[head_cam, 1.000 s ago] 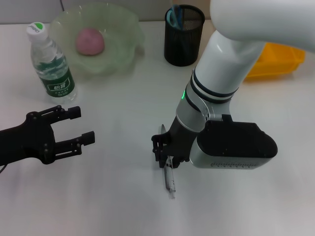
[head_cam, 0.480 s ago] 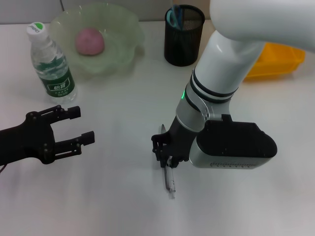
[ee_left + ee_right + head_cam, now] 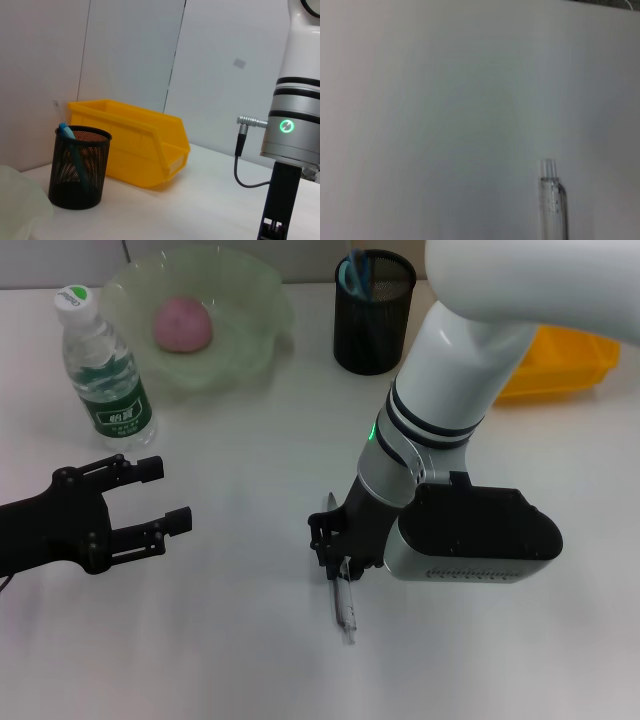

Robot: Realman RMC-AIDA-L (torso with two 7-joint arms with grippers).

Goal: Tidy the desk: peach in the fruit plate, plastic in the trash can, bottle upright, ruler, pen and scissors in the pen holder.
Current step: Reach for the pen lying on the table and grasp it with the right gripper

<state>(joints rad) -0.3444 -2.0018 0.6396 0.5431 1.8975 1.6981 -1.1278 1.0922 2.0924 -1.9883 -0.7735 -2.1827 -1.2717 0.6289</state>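
Observation:
A clear pen (image 3: 345, 608) lies on the white desk, near the front centre. My right gripper (image 3: 335, 550) is down on the pen's far half and shut on it. The pen's free end (image 3: 553, 202) rests on the desk in the right wrist view. My left gripper (image 3: 168, 493) hovers open and empty at the left. The bottle (image 3: 105, 370) stands upright at the back left. A pink peach (image 3: 183, 323) sits in the green fruit plate (image 3: 250, 300). The black mesh pen holder (image 3: 373, 312) holds a blue item. Ruler, scissors and plastic are out of view.
A yellow bin (image 3: 560, 365) stands at the back right, beside the pen holder (image 3: 79, 167), and also shows in the left wrist view as a yellow bin (image 3: 135, 145). My white right arm (image 3: 450, 380) crosses the middle of the desk.
The pen's near end has shifted very slightly. Neither arm has moved.

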